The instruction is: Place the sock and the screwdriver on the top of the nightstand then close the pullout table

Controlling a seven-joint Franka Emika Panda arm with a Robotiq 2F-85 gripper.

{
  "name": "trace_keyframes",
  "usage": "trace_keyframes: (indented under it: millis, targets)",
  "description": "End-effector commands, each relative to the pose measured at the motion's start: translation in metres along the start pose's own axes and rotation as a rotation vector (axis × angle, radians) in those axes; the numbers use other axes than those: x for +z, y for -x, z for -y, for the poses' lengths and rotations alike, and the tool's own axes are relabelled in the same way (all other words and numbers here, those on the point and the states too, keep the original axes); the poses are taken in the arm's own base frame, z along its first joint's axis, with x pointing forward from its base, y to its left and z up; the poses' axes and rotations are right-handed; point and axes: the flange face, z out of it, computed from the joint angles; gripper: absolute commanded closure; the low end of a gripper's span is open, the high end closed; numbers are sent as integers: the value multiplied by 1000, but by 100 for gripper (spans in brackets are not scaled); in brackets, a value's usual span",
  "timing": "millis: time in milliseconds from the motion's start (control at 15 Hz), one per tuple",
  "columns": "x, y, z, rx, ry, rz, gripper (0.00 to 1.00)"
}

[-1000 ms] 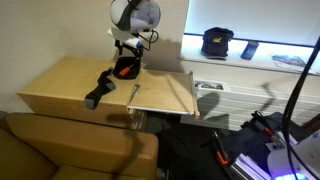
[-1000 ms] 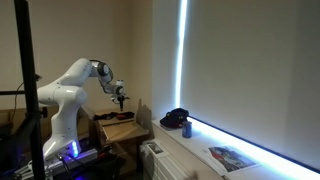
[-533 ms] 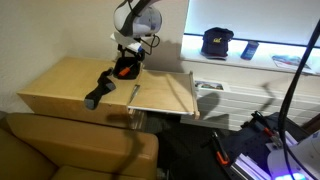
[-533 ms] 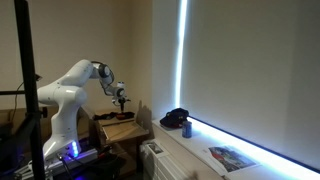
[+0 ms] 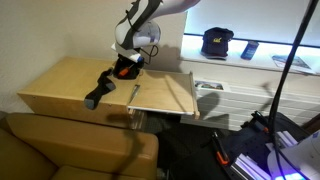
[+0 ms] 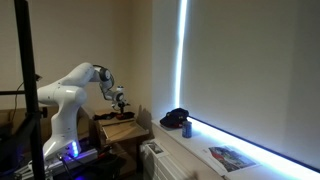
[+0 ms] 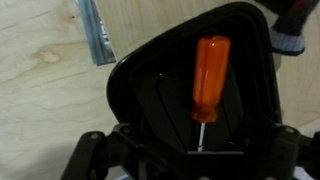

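Note:
The screwdriver (image 7: 210,78), with an orange handle and thin shaft, lies in a shallow black tray (image 7: 140,85) on the nightstand (image 5: 60,85). In an exterior view it shows as a red spot (image 5: 124,69) at the back of the top. My gripper (image 7: 197,152) hangs open just above the tray, with the shaft tip between its fingers; it also shows in both exterior views (image 5: 128,58) (image 6: 120,99). The black sock (image 5: 99,88) lies limp on the nightstand top, in front of the tray. The pullout table (image 5: 166,96) stands pulled out beside the top.
A metal strip (image 5: 134,93) (image 7: 95,32) lies where the top meets the pullout table. A white sill (image 5: 250,62) carries a black cap (image 5: 216,41) and small items. A tan couch (image 5: 70,150) stands in front. Clamps and gear (image 5: 250,150) lie on the robot's black stand.
The arm has moved almost straight down over the tray and the gripper has come down closer to the screwdriver. The sock, tray and pullout table have not moved.

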Motion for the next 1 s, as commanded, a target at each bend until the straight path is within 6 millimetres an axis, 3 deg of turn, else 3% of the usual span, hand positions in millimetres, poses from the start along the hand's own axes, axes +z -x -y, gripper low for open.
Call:
trace_keyframes:
  millis: [0, 733, 800, 933]
  targets:
    - [5, 2, 10, -1, -56, -12, 0]
    - [35, 15, 6, -4, -31, 31, 0]
    - [36, 14, 6, -5, -32, 32, 25]
    - [36, 15, 7, -4, -35, 38, 34]
